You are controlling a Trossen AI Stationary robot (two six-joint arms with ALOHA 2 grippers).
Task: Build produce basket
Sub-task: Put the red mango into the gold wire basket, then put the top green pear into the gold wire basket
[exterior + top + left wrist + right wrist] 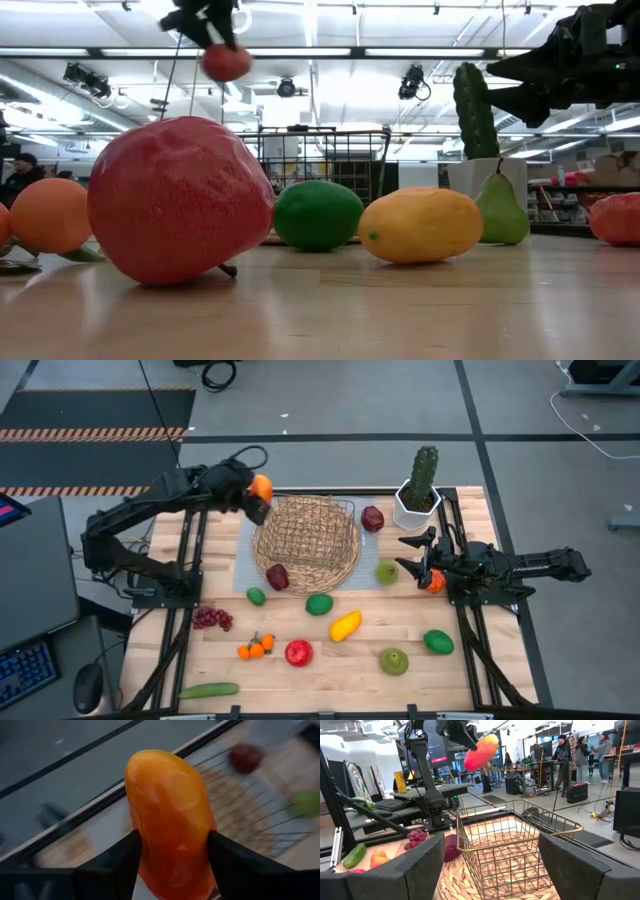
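Observation:
The square wire basket on its round tan woven mat sits at the middle far part of the table; it also shows in the right wrist view [515, 850]. My left gripper [256, 495] is shut on an orange-red oblong fruit [262, 487] in the air just beyond the basket's far left rim. The fruit also shows in the low view [227, 62] and the right wrist view [481, 750]. My right gripper [403, 554] is open and empty to the right of the basket, facing it. Other produce lies loose on the table. My left gripper pinches the orange-red fruit by its two long sides [142, 855] between its two fingers [120, 865]. The fingers come from above, slanting down, and lie across the fruit. One end of the fruit [155, 765] sticks out past the fingertips. It is lifted clear of the table and the basket.
A cactus in a white pot [420, 490] stands at the far right. A dark red fruit [372, 518], a green pear [387, 571] and a purple piece [277, 576] lie by the basket. A lemon [345, 625], a red fruit [298, 652], grapes [212, 618] and a cucumber [208, 690] lie nearer.

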